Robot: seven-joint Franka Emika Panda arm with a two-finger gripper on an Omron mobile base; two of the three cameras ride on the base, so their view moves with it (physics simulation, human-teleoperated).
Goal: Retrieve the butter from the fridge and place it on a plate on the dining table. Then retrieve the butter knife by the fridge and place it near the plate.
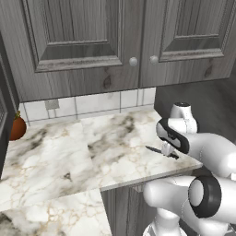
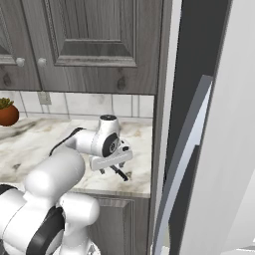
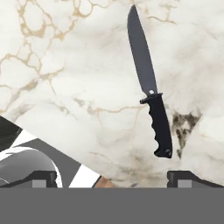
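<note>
The butter knife (image 3: 151, 89), with a black handle and a dark blade, lies flat on the marble counter (image 1: 60, 152) near its right end, beside the fridge (image 2: 231, 124). My gripper (image 3: 113, 178) hangs just above it, open and holding nothing, and the knife's handle ends near the right fingertip (image 3: 188, 177). From the left base the knife (image 1: 159, 150) pokes out under the gripper (image 1: 167, 150). From the right base the gripper (image 2: 112, 167) points down at the knife (image 2: 120, 174). The butter, the plate and the dining table are out of view.
Dark wooden wall cabinets (image 1: 92, 41) hang over the counter, with a tiled backsplash (image 1: 92, 103) below them. A terracotta pot (image 1: 17, 127) stands at the counter's far left. The counter's front edge (image 2: 119, 191) runs close to the knife. The fridge's long handle (image 2: 185, 164) slants at the right.
</note>
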